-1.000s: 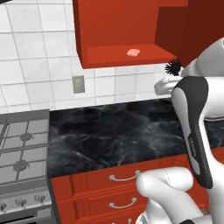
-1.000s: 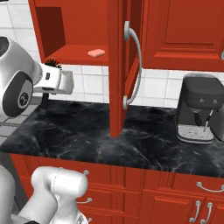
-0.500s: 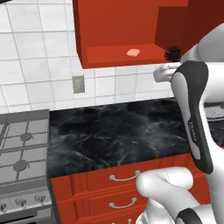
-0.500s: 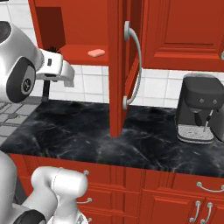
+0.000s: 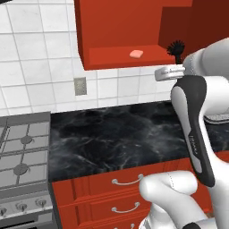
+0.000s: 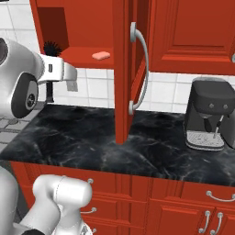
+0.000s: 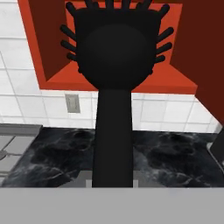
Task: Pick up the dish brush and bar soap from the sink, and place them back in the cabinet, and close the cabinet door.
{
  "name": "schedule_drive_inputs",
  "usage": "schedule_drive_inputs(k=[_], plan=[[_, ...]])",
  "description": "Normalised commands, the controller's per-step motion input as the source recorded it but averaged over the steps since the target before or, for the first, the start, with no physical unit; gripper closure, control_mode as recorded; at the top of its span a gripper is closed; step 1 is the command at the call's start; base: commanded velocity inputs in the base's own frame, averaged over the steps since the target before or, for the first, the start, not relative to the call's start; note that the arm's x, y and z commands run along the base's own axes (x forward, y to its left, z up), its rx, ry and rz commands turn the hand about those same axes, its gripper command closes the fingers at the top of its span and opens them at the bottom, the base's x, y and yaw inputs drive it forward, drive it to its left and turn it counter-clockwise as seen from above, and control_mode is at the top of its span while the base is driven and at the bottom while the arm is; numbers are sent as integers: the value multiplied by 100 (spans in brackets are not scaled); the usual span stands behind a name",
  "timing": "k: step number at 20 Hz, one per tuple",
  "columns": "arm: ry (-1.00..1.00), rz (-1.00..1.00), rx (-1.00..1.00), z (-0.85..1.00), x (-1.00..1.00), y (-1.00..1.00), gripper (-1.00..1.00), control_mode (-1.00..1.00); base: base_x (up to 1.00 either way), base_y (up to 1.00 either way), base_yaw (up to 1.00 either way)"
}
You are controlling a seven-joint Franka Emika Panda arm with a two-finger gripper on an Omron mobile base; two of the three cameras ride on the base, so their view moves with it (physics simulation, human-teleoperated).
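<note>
My gripper [image 7: 112, 183] is shut on the handle of the black dish brush [image 7: 114, 57]. Its round bristly head [image 5: 176, 48] is up at the height of the shelf of the open red cabinet [image 5: 120, 27], near the shelf's right end. The salmon-pink bar soap [image 5: 136, 53] lies on that shelf, left of the brush head [image 6: 52, 47]. The cabinet door [image 6: 123, 69] stands open, seen edge-on, with its long silver handle [image 6: 141, 69] facing right. The sink is out of view.
A black marble counter [image 5: 120, 134] runs below the cabinet, with red drawers [image 5: 125, 183] under it. A gas stove [image 5: 22, 152] is at the left. A dark coffee machine [image 6: 211, 112] stands on the counter, right of the open door. A wall outlet [image 5: 80, 86] sits on the tiles.
The arm has lifted the brush from below the shelf edge up to shelf height and closer to the cabinet opening. The soap and the door have not moved.
</note>
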Motion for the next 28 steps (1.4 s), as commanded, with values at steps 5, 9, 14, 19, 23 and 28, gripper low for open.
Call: schedule_drive_inputs(k=[5,9,14,19,23,28], plan=[[-9,0,0,4,46,3,100,-100,0,0,0],[-2,0,1,12,46,0,100,-100,0,0,0],[0,0,1,25,40,5,100,-100,0,0,0],[0,0,0,20,36,11,100,-100,0,0,0],[0,0,0,1,31,5,100,-100,0,0,0],[0,0,0,0,32,7,100,-100,0,0,0]])
